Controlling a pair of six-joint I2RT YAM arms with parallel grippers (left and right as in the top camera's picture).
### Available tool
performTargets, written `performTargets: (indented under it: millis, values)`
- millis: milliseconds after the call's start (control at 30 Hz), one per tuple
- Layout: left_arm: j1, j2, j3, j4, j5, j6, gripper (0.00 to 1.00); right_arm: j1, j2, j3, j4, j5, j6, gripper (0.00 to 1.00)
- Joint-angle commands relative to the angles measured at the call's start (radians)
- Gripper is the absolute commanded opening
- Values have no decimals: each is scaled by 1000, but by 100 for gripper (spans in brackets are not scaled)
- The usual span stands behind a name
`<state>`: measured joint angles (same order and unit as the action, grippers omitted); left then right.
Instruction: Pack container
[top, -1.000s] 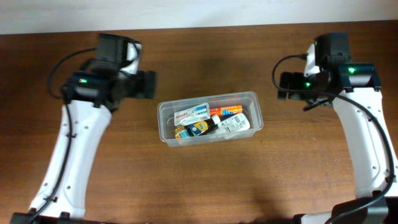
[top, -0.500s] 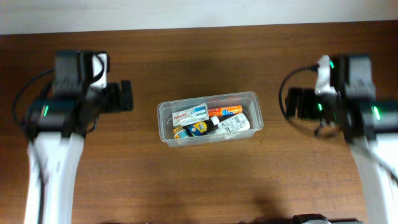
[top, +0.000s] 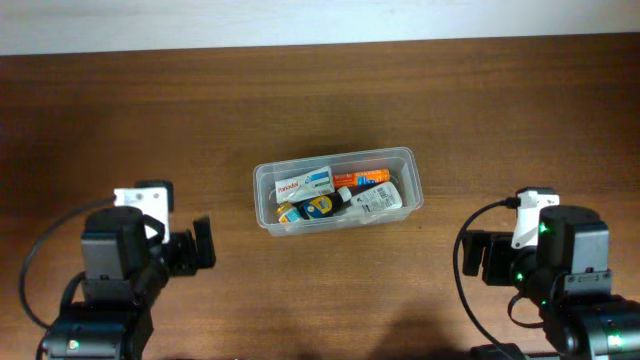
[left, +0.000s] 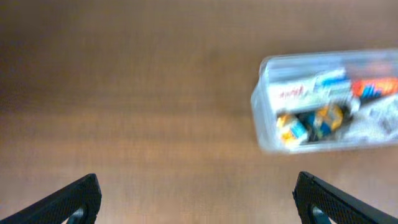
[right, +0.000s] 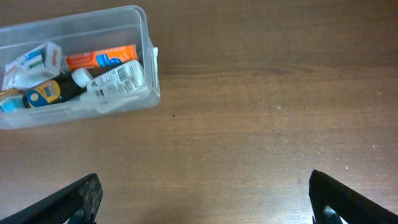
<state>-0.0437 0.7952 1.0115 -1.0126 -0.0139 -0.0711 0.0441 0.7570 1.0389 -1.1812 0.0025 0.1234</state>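
The clear plastic container (top: 410, 160) stands at the middle of the wooden table, holding a white box, an orange tube, a white bottle and a dark bottle with a yellow label. It shows at the upper right of the left wrist view (left: 264, 102), blurred, and at the upper left of the right wrist view (right: 144, 37). My left gripper (left: 198, 202) is open and empty over bare table, near the front left. My right gripper (right: 205, 199) is open and empty over bare table, near the front right. Both are well apart from the container.
The table's far edge meets a pale wall (top: 320, 22) at the top of the overhead view. Both arms' bodies (top: 125, 270) (top: 560, 270) sit low at the front corners.
Both arms have drawn back from beside the container toward the front edge of the table. The container and its contents have not moved.
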Motion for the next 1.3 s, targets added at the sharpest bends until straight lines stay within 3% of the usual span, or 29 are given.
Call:
performTargets:
  millis: [0, 400, 567, 700, 1000, 1267]
  values:
    - [-2, -15, -6, -49, 10, 16, 99, 9, 0, -9, 3, 12, -8, 98]
    - [-2, -14, -6, -81, 11, 15, 99, 10, 22, -10, 17, 31, -39, 98]
    - [-2, -14, -6, -81, 11, 15, 99, 7, -42, -76, 166, 5, -227, 98]
    - [-2, -14, -6, -81, 11, 15, 99, 0, -189, -221, 315, 6, -303, 98]
    - [-2, -14, -6, -81, 10, 15, 99, 0, -621, -649, 655, -29, -303, 98]
    - [-2, -14, -6, -81, 10, 15, 99, 0, -754, -944, 1048, -30, -303, 99]
